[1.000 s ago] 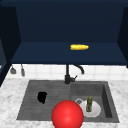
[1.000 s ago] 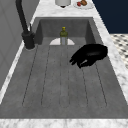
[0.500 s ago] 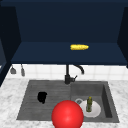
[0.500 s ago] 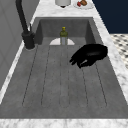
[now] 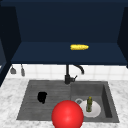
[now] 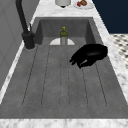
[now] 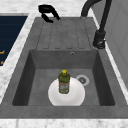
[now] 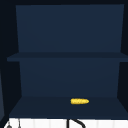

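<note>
My left hand hovers low over the ribbed drainboard on the sink's left half, its fingers relaxed and holding nothing. In the left side view this hand sits near the board's front edge with its fingers pointing toward the wall. In the right side view the hand is at the board's far end. A green bottle with a yellow cap stands upright on a white plate in the basin, also seen as the bottle in the front view. A large red ball covers the sink's front rim.
A black faucet rises at the back between drainboard and basin. A yellow corn cob lies on the cabinet's bottom shelf. Utensils hang on the wall at left. A white vessel and a dish of food stand on the counter beyond the basin.
</note>
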`<state>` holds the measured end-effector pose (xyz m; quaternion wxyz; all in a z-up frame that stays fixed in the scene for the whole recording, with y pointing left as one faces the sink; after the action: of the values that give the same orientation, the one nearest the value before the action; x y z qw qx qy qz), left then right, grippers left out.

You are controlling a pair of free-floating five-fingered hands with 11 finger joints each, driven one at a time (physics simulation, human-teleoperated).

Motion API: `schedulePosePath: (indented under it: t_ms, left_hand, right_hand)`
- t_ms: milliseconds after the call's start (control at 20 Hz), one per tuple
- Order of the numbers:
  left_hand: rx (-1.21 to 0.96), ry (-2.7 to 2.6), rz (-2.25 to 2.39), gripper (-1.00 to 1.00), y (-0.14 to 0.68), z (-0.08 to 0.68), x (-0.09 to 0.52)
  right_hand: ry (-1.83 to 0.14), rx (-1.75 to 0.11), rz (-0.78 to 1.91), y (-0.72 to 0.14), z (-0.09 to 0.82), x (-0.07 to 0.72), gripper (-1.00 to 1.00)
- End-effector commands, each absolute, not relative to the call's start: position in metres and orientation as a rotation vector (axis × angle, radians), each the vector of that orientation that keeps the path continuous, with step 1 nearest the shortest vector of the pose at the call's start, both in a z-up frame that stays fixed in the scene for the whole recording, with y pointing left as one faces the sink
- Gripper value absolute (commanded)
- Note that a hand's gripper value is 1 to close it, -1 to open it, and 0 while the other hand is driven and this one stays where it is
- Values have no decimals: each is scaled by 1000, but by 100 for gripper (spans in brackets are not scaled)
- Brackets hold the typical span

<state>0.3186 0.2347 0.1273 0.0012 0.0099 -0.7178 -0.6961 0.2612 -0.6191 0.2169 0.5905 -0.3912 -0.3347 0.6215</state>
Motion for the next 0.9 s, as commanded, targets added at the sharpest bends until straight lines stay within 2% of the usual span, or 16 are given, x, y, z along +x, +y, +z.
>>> schedulePosePath:
  t_ms: [0, 450, 650, 850]
  left_hand:
    - [31, -2253, -2185, 0, 235, 127, 319]
    - [31, -2253, -2185, 0, 235, 127, 319]
    - [31, -2253, -2185, 0, 235, 127, 319]
    - [31, -2253, -2185, 0, 235, 127, 319]
  right_hand:
    - [-742, -864, 1463, -589, 217, 270, -100]
    - [-840, -821, 1475, -562, 213, 273, -100]
    - [-792, -920, 1462, -539, 215, 284, -100]
    - [-797, -927, 1440, -510, 218, 293, -100]
